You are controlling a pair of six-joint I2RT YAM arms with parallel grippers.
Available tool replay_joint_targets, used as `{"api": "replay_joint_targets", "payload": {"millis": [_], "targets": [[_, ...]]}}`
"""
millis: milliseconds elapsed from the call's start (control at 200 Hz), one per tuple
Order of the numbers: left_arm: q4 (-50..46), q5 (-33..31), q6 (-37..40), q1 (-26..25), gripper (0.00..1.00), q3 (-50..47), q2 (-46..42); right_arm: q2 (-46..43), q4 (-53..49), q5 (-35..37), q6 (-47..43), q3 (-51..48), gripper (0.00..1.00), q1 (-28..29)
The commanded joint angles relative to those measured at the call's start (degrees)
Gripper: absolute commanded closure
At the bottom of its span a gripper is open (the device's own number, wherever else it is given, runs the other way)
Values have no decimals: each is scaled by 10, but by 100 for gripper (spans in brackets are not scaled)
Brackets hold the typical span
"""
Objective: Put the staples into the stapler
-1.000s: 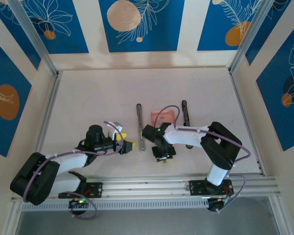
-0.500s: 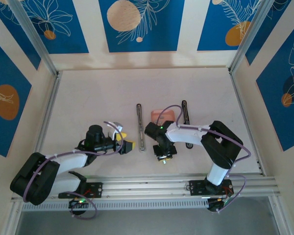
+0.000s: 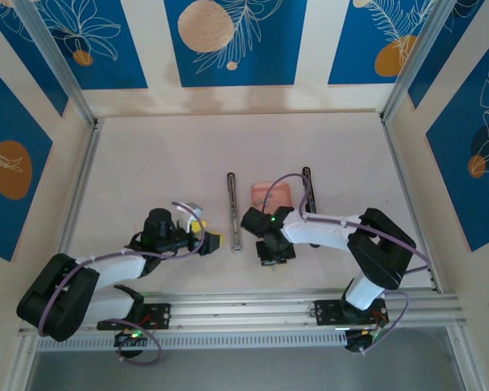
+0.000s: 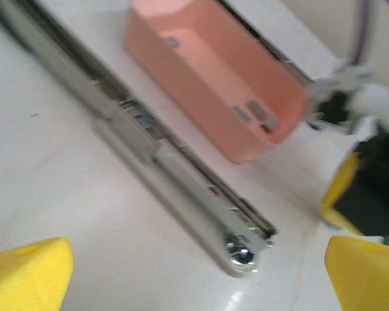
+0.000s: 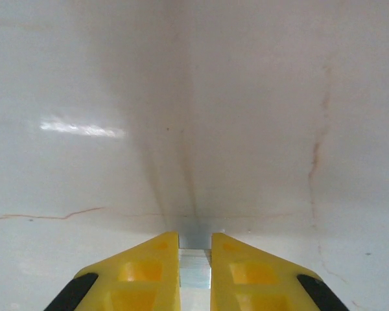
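Nearest the bases, the right gripper (image 3: 270, 259) sits low over the table (image 5: 117, 97), just right of the rail's near end. Its yellow fingers (image 5: 149, 265) are pressed together on a small silvery strip (image 5: 194, 267). I'd call it a stick of staples, though so little of it shows between the pads that I can't be sure. On the other side of the rail (image 3: 233, 212), the left gripper (image 3: 213, 242) hangs close to that same near end, jaws spread as wide as they go and nothing in them. Seen from its own wrist, the rail (image 4: 181, 188) runs slantwise between the two yellow fingertips (image 4: 26, 272), shiny end nearest. So the fetching looks done and the loading itself is in hand: the strip is picked up but not yet in the rail. Next, to my eye, the right arm must carry the strip over the rail, turn it lengthwise and lower it in, while the left might pinch the rail to stop it sliding. Beyond, just right of the rail, lies the pink tray (image 3: 262, 191) with a few more staples (image 4: 254, 111) on its floor, and right of that the black bar (image 3: 307, 189), well clear. A purple cable (image 3: 281, 181) loops over the tray, and nothing else lies between strip and rail.
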Motion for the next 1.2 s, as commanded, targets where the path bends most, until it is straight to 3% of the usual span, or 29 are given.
{"api": "replay_joint_targets", "payload": {"millis": [0,315,765,1195], "targets": [[-39,-98,-21,-5,0,-4,-5,-44,15,72,46,12,84,21],[-81,-154,-30,-6,0,-7,-14,-15,47,133,49,79,84,52],[-82,-160,-15,-7,0,-5,-17,77,92,101,-14,171,84,44],[-85,-161,-8,-9,0,-1,-12,109,104,82,-11,183,84,41]]}}
